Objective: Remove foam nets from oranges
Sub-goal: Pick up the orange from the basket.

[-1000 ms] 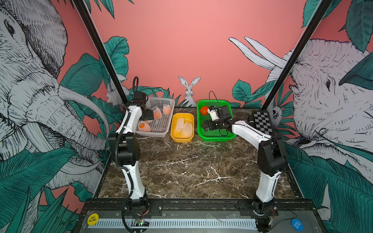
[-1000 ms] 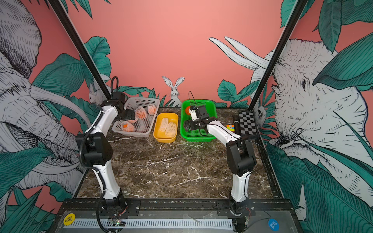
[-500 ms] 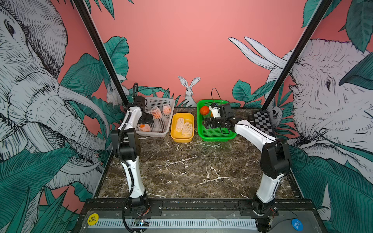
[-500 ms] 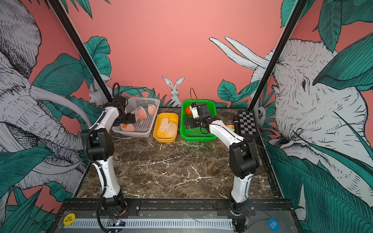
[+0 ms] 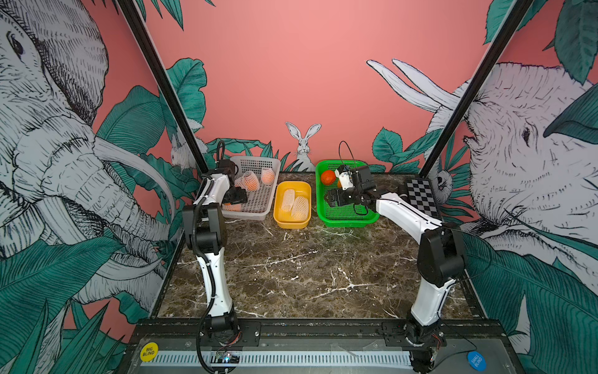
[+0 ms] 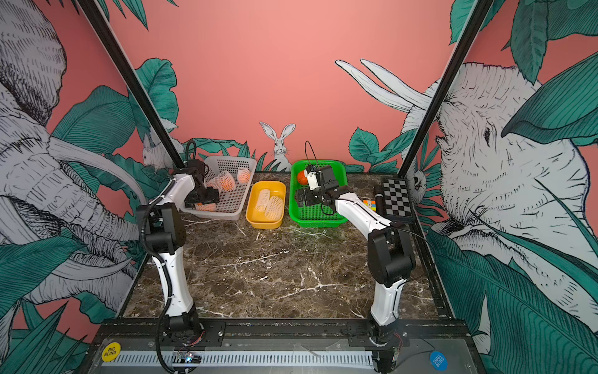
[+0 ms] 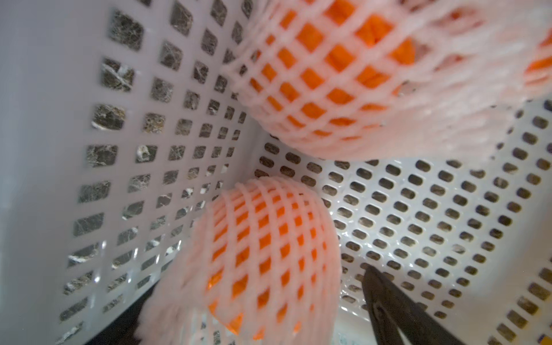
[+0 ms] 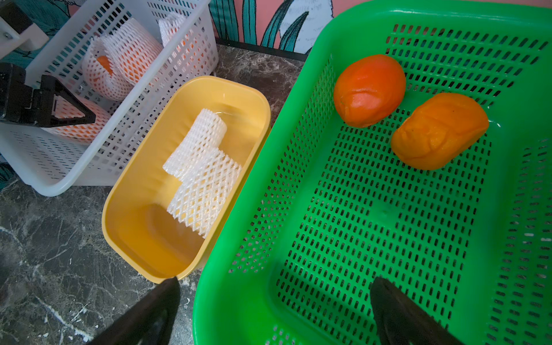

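Observation:
Four oranges still in foam nets lie in the white basket (image 5: 259, 210): three toward the back (image 5: 250, 181) (image 5: 268, 175) and one in the near left corner (image 5: 232, 207). My left gripper (image 5: 238, 199) is down in that corner. In the left wrist view it (image 7: 260, 286) stands open astride this netted orange (image 7: 263, 239); one dark finger (image 7: 397, 310) is clear of the net and the other is hidden behind it. My right gripper (image 8: 274, 310) hangs open and empty over the green basket's (image 8: 373, 298) near left rim. Two bare oranges (image 8: 369, 89) (image 8: 439, 130) lie in that basket.
A yellow tub (image 5: 293, 220) between the two baskets holds two empty foam nets (image 8: 203, 167). A checkerboard (image 5: 420, 197), a puzzle cube (image 6: 369, 204) and a black cylinder (image 6: 378, 194) lie at the right edge. Black frame posts rise at both back corners.
My left gripper has dropped toward the white basket's near left corner, over the netted orange there, and its jaws have narrowed a little. The right arm has drawn back slightly, its gripper still open.

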{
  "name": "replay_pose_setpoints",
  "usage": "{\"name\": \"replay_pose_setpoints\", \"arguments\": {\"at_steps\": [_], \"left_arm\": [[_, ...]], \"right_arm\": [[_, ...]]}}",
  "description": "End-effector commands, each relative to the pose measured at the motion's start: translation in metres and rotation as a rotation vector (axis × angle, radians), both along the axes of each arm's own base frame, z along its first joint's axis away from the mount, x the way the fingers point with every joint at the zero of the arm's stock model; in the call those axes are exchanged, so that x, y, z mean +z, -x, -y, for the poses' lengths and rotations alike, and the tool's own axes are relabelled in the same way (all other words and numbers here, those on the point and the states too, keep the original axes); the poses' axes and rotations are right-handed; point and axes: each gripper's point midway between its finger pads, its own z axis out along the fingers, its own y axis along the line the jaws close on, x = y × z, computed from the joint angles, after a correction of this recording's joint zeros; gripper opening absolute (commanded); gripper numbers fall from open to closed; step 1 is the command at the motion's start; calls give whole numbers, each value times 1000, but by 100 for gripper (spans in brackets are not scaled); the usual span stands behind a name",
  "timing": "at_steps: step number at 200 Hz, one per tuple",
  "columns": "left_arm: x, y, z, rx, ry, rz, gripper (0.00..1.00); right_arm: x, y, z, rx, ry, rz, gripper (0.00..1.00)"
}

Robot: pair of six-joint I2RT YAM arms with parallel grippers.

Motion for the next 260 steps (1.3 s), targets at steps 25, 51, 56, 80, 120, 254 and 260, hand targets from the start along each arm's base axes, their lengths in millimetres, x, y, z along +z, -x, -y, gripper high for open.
{"name": "replay_pose_setpoints", "arguments": {"at_steps": [25, 51, 56, 80, 120, 254, 260], "left_arm": [[-19, -6, 5, 14, 41, -33, 84], [-21, -6, 1, 11, 18, -41, 81], [-20, -6, 1, 8, 16, -42, 79], [-11, -6, 0, 3, 3, -27, 69], [21, -1, -2, -21, -25, 15, 58], [122, 129, 144, -439, -79, 146, 52], [121, 139, 154, -469, -77, 149, 52]], "right_arm": [[12, -7, -5, 9, -22, 21, 99], [13, -7, -5, 10, -19, 24, 99], [13, -7, -5, 9, -19, 25, 99], [16, -8, -6, 12, -24, 31, 98], [23, -6, -6, 17, -25, 43, 98], [19, 153, -27, 325, -34, 194, 99], [17, 164, -28, 339, -31, 223, 99]]}}
